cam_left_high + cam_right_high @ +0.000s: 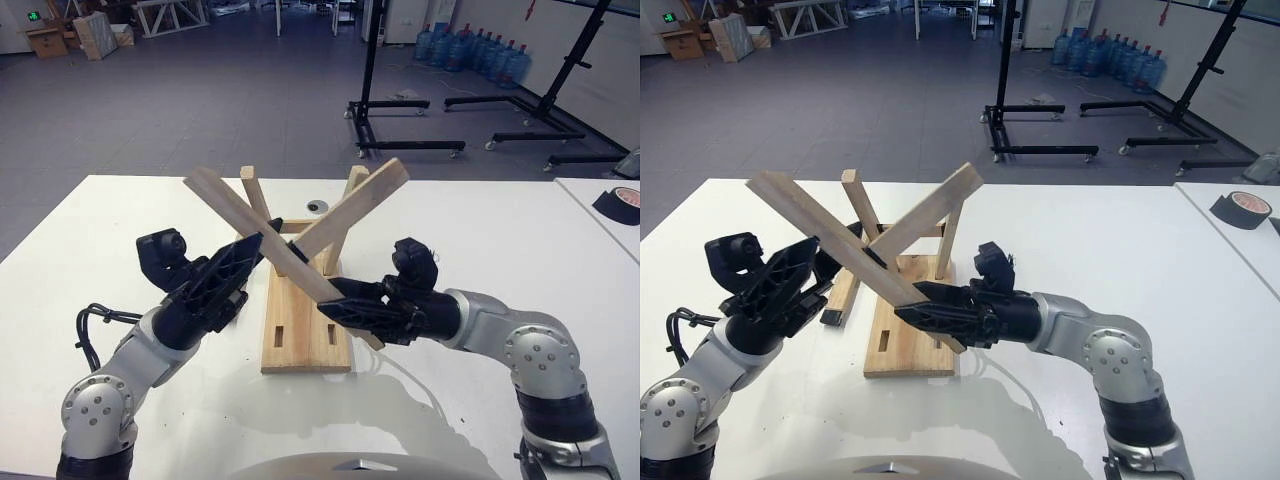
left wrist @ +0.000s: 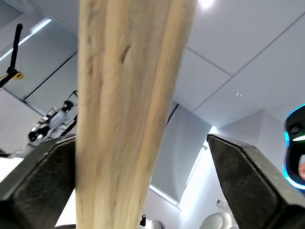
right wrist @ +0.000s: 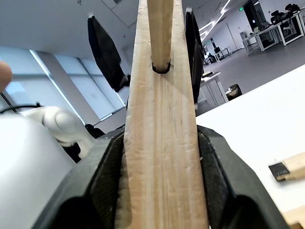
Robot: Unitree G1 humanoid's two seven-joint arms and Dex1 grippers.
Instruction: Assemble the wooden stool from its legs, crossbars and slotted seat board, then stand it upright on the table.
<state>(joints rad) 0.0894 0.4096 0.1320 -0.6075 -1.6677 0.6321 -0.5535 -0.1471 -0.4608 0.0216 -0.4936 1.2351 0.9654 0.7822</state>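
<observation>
The board lies flat on the tabletop, and I see a pair of legs standing up from its far end. Above it another leg and a crossbar meet in a T. The right gripper has its jaws clamped on the leg, which slants up to the left. The left gripper sits around the same leg. Its jaws stand apart, one finger against the wood, the other finger clear of it. The crossbar's end sits in the leg's notch.
</observation>
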